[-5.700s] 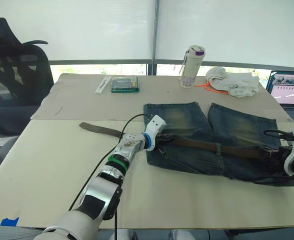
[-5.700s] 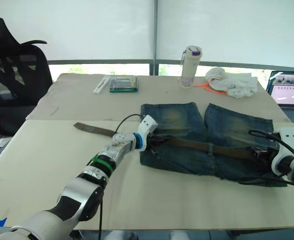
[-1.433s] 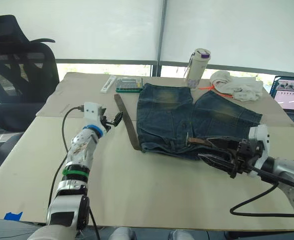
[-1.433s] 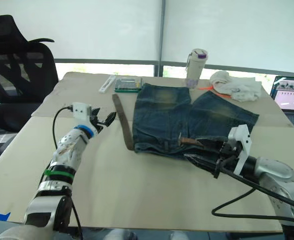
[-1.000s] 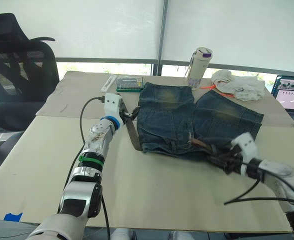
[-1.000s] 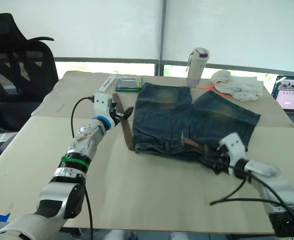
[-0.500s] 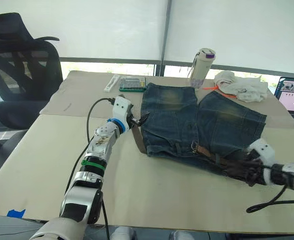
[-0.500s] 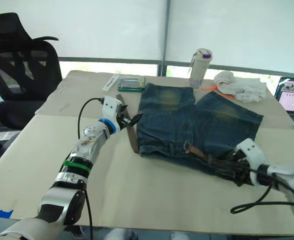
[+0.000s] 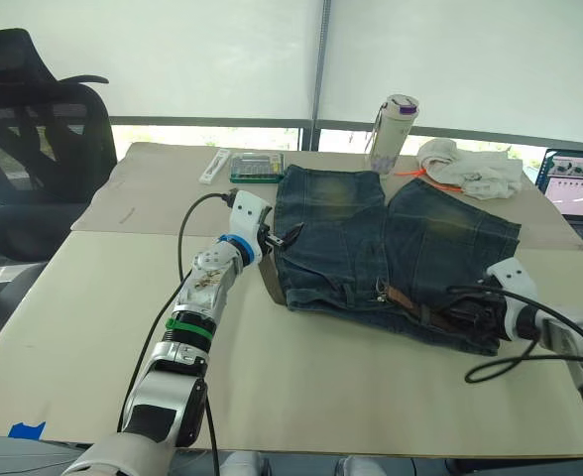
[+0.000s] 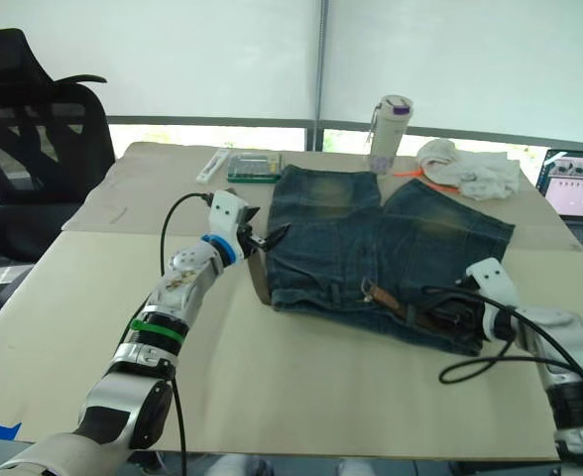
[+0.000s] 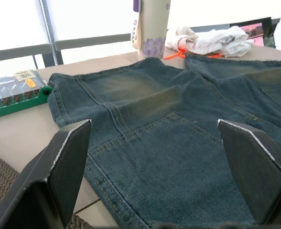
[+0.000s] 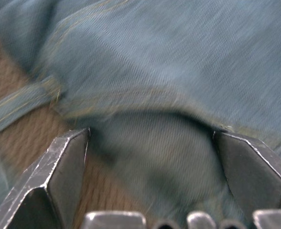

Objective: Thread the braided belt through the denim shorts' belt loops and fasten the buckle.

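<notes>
Since half a second ago the right gripper (image 9: 478, 315) has drawn in along the waistband while the left gripper (image 9: 278, 241) has barely shifted. From the right gripper outward: its fingers stand wide apart in the right wrist view, pressed close over denim and brown strap, gripping nothing. The braided belt (image 9: 425, 310) runs from it along the waistband of the denim shorts (image 9: 371, 258), its long axis across the table toward the left arm. The buckle (image 9: 382, 292) glints mid-waistband. At the far side the left gripper, also spread wide, hovers just above the shorts' edge, where the belt's free tail (image 9: 269, 281) bends away; the left arm is nearer that tail
</notes>
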Available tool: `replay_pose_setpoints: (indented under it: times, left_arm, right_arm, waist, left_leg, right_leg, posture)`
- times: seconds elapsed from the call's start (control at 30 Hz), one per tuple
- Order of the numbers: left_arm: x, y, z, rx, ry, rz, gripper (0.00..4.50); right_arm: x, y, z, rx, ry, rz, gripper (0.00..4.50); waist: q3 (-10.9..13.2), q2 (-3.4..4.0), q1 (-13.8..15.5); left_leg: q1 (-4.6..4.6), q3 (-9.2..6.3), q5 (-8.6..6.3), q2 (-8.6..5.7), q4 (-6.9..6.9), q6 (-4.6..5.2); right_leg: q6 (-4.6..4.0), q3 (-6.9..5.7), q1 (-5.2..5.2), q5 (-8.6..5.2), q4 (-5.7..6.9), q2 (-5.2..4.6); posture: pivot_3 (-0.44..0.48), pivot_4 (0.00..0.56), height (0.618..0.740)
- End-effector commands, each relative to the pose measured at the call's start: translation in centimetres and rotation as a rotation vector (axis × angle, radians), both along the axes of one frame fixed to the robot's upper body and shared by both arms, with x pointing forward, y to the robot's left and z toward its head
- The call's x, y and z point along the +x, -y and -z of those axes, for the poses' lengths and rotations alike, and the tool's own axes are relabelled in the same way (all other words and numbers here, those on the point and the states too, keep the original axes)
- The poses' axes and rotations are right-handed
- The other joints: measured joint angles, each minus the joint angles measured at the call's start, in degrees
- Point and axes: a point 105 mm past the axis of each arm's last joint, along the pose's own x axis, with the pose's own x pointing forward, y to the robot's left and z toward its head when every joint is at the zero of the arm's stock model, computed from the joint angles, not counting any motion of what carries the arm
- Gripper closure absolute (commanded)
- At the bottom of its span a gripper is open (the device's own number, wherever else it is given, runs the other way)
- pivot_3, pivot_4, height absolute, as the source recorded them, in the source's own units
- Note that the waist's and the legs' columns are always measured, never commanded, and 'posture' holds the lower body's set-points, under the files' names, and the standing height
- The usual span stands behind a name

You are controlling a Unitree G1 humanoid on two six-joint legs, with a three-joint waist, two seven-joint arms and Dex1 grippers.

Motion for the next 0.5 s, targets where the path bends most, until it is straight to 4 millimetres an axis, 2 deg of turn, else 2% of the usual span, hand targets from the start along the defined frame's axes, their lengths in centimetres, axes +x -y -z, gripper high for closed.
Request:
replay_pose_setpoints:
  times: [0.03,0.2,0.3,0.4,0.5]
  left_arm:
    - [-0.2,0.1,-1.4,-0.005,0.059,0.001,0.04]
    - [-0.6,0.4,-1.3,-0.013,0.058,0.006,0.04]
    - [-0.7,0.2,-1.3,-0.014,0.058,0.005,0.04]
    - [-0.8,-0.5,-1.4,-0.010,0.061,-0.008,0.04]
    - [-1.1,-0.7,-1.8,-0.027,0.071,0.018,0.04]
  right_arm:
    - [1.2,2.8,0.8,-0.143,0.069,0.142,0.00]
    - [2.1,3.0,0.0,-0.184,0.151,0.136,0.00]
    - [1.7,1.8,-1.7,-0.079,0.171,0.069,0.00]
    - [-0.3,-0.3,-3.8,0.011,0.146,-0.090,0.00]
    - [-2.9,-2.7,-6.9,0.158,0.158,-0.249,0.00]
  waist:
    - [0.0,-0.05,-0.3]
    - [0.0,-0.05,-0.5]
    - [0.0,-0.04,-0.5]
    - [0.0,0.09,-0.5]
    - [0.0,0.17,-0.7]
  left_leg:
    - [0.00,0.00,0.00,0.01,0.00,-0.01]
    - [0.08,0.02,0.01,0.00,0.00,-0.02]
    - [0.05,0.03,0.02,0.01,-0.01,-0.04]
    - [-0.03,0.01,0.02,0.03,-0.04,-0.04]
    - [-0.06,0.01,0.02,0.07,-0.09,-0.03]
  right_leg:
    - [0.00,-0.01,0.01,0.00,0.00,0.01]
    - [0.03,0.05,0.06,0.02,0.01,0.00]
    - [0.03,0.05,0.04,0.02,0.02,0.00]
    - [0.03,0.03,-0.03,0.02,0.06,0.00]
    - [0.03,0.03,-0.09,0.02,0.07,0.01]
  posture:
    - [0.000,0.150,0.737]
    - [0.000,0.150,0.737]
    - [0.000,0.150,0.737]
    - [0.000,0.150,0.737]
    - [0.000,0.150,0.737]
